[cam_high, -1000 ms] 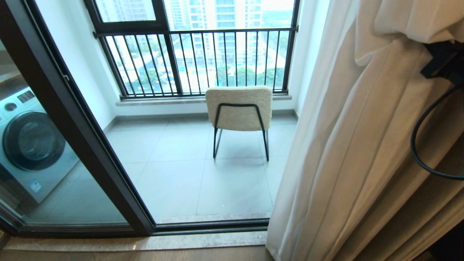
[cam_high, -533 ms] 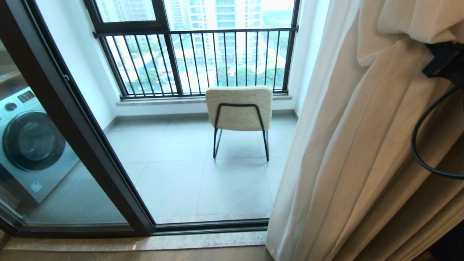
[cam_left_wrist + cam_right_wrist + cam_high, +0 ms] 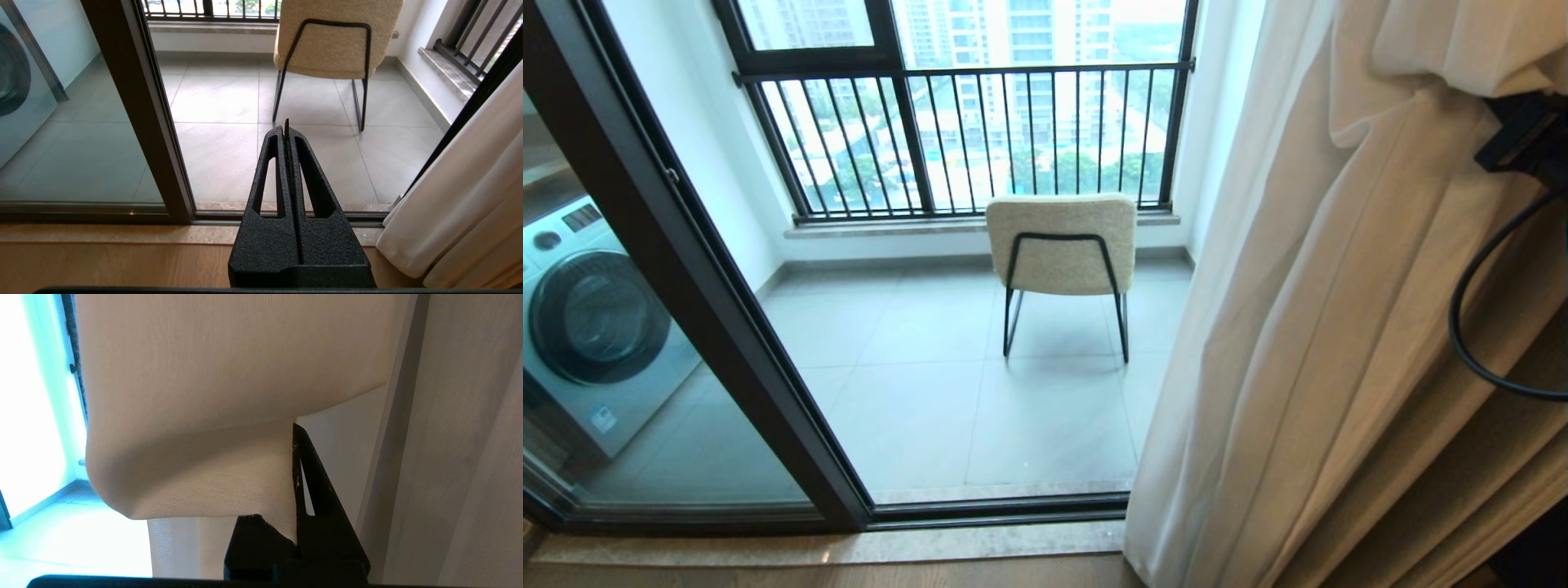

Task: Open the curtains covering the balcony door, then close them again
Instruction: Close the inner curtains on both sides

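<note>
The thick beige fabric curtains hang bunched at the right of the dark-framed glass balcony door; opening looks done, closing remains. The right hand is pinched on a fold; the left hand is closed, empty.

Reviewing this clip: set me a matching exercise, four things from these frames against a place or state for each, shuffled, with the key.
1. curtains
2. chair
3. left gripper
4. washing machine

a. shut on nothing, pointing at the balcony floor
b. behind the glass, far left
c. bunched at the right, pinched by the right gripper
d. on the balcony, back toward the camera

Pairs: 1-c, 2-d, 3-a, 4-b
</note>
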